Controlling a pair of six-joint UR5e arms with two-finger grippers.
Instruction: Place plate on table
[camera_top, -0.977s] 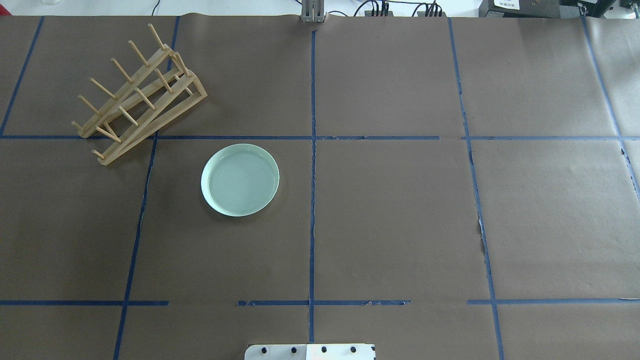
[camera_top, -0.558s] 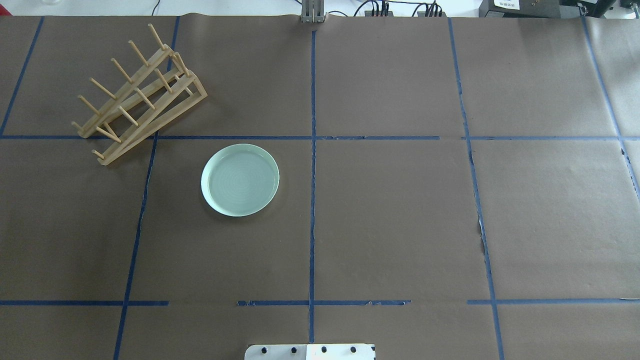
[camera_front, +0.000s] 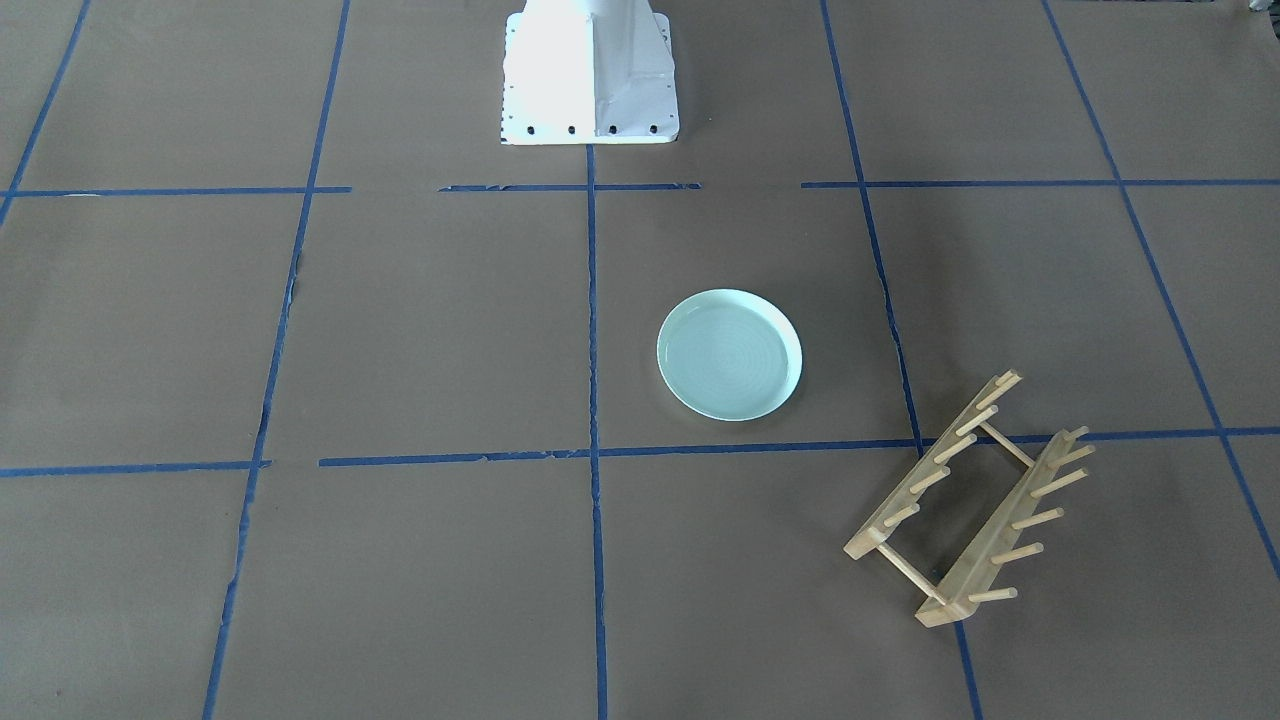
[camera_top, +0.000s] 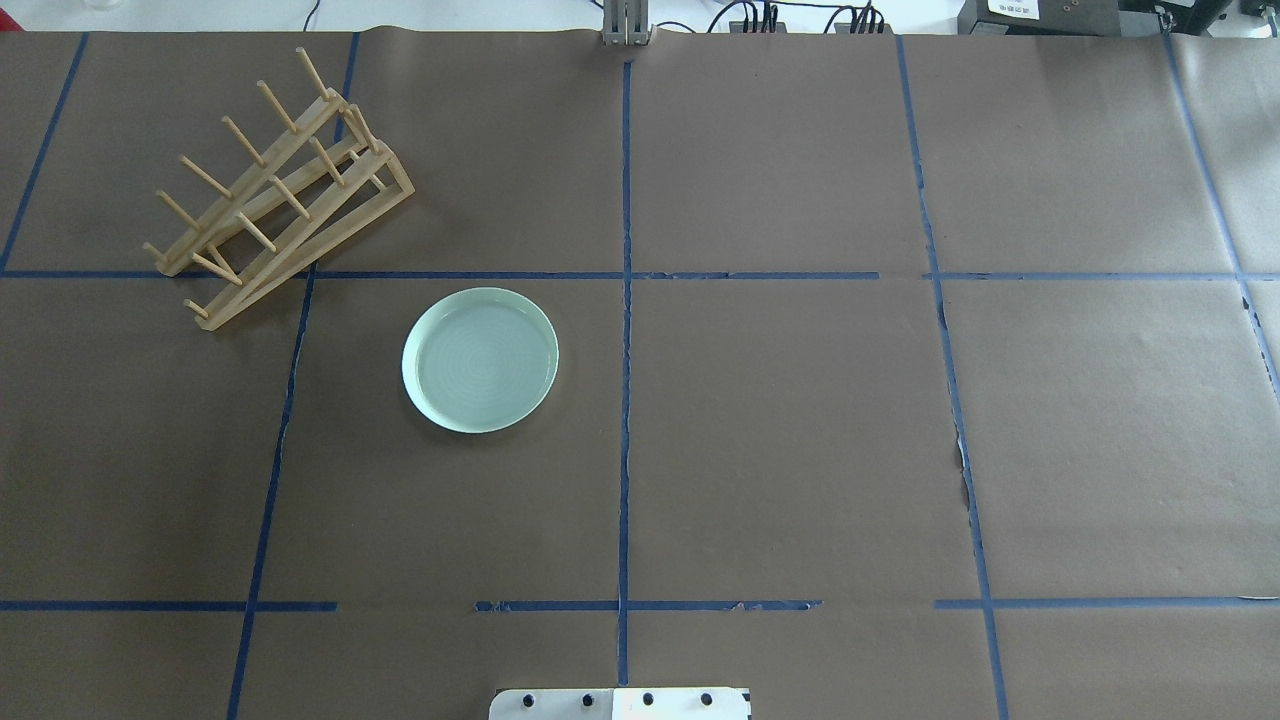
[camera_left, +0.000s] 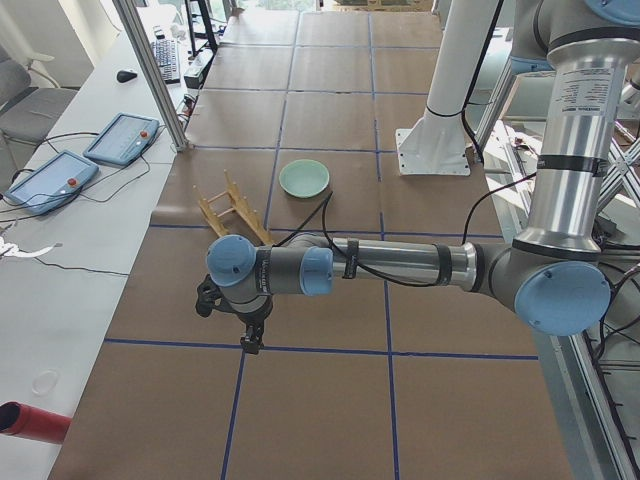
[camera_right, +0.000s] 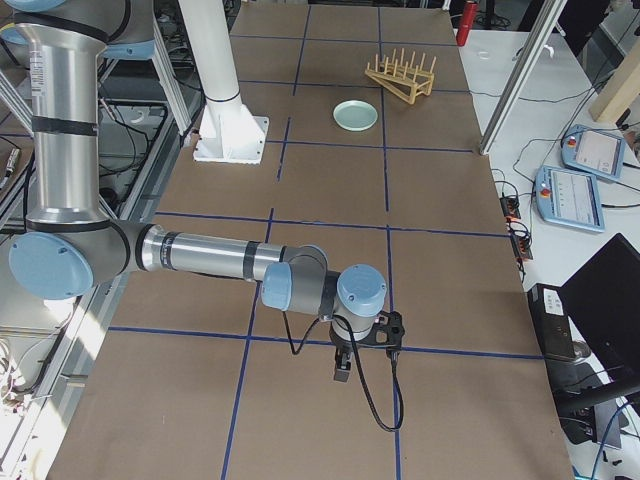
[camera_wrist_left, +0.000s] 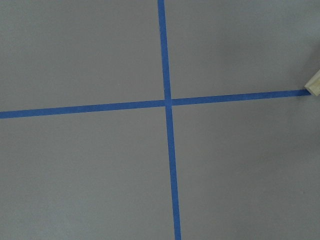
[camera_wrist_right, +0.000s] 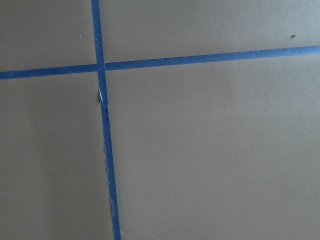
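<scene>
The pale mint-green plate (camera_top: 480, 360) lies flat on the brown-paper table (camera_top: 800, 440), left of the centre tape line; it also shows in the front view (camera_front: 729, 354) and both side views (camera_left: 304, 179) (camera_right: 356, 115). No gripper touches it. My left gripper (camera_left: 250, 340) hangs over the table far from the plate, seen only in the left side view; it is open. My right gripper (camera_right: 342, 370) hangs over the other end, seen only in the right side view; it is open too.
A light wooden peg rack (camera_top: 280, 190) stands beyond and left of the plate, also in the front view (camera_front: 970, 500). The white robot base (camera_top: 620, 703) is at the near edge. Both wrist views show only paper and blue tape (camera_wrist_left: 167, 102), but for a corner of the rack in the left one.
</scene>
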